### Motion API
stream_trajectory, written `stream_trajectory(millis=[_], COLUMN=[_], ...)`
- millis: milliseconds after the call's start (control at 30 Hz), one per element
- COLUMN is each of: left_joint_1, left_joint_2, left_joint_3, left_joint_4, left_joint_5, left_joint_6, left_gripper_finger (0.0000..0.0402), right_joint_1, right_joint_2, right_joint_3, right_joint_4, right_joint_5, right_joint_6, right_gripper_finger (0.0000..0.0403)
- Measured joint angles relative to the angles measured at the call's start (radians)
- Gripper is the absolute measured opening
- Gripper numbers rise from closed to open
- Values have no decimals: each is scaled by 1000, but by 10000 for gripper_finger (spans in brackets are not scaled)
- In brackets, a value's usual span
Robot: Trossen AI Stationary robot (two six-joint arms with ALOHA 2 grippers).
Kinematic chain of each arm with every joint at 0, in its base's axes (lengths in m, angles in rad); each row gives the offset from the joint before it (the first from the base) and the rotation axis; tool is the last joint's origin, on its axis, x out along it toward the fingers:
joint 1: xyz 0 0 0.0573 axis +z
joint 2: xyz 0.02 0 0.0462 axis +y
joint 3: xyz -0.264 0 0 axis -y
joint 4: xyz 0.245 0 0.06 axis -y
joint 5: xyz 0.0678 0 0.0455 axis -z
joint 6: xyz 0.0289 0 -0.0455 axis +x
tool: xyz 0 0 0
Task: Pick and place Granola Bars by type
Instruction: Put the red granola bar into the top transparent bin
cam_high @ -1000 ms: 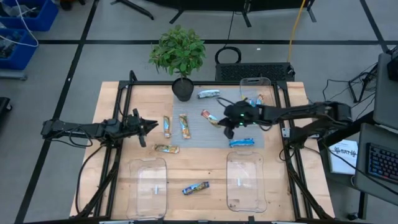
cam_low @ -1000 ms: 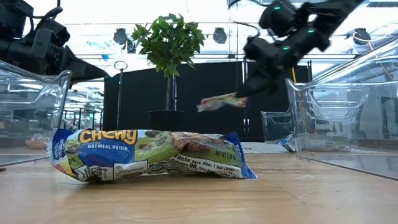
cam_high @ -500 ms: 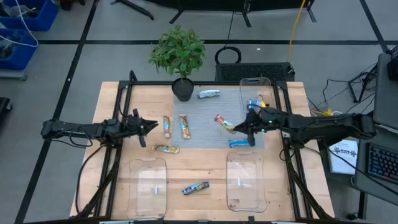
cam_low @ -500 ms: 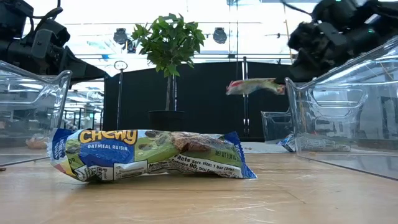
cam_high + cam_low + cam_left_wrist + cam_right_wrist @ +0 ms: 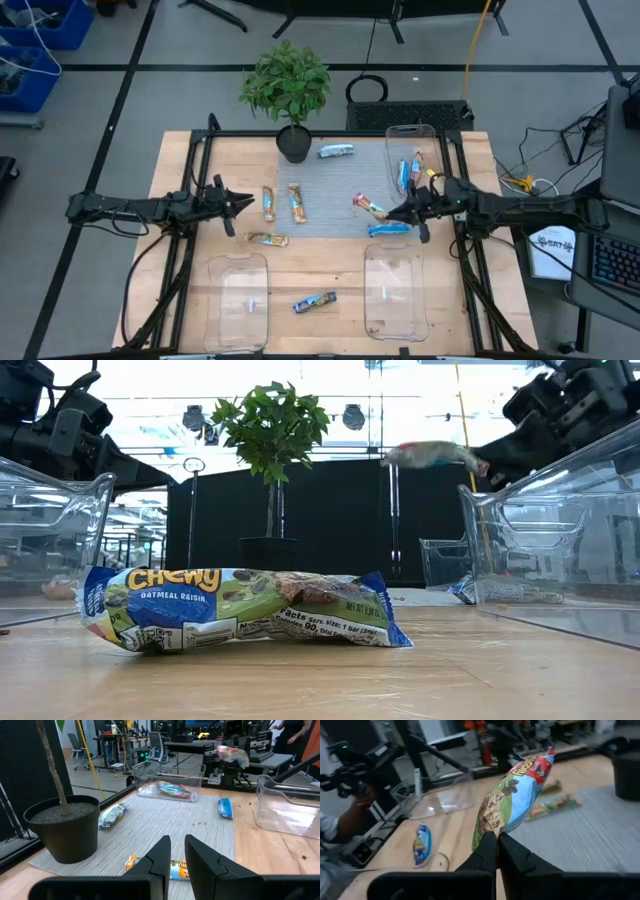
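Rightward now, right gripper [image 5: 407,212] (clamped shut) holds granola bar [image 5: 371,208] aloft.

Nine granola bars [image 5: 300,203] are in view from above: one held aloft [image 5: 371,208], two in the far clear tray [image 5: 428,133], six lying on the table [image 5: 185,150]. Three clear trays stand there, along with one potted plant [image 5: 288,92] and one grey mat [image 5: 345,175]. Two arms, each with one end effector.
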Motion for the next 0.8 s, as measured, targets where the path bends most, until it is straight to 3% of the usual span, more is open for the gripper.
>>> stream_trajectory(millis=[133, 233, 600, 800], left_joint_1=[0, 0, 0, 0], left_joint_2=[0, 0, 0, 0], left_joint_3=[0, 0, 0, 0], left_joint_4=[0, 0, -1, -1], left_joint_5=[0, 0, 0, 0], left_joint_6=[-1, -1, -2, -2], left_gripper_finger=[63, 63, 63, 63], right_joint_1=[-1, -1, -1, -1], right_joint_2=[-17, -23, -39, -22], right_joint_3=[0, 0, 0, 0], right_joint_4=[-2, -10, 94, 85], right_joint_5=[13, 93, 804, 952], right_joint_6=[-37, -73, -147, -156], right_gripper_finger=[0, 0, 0, 0])
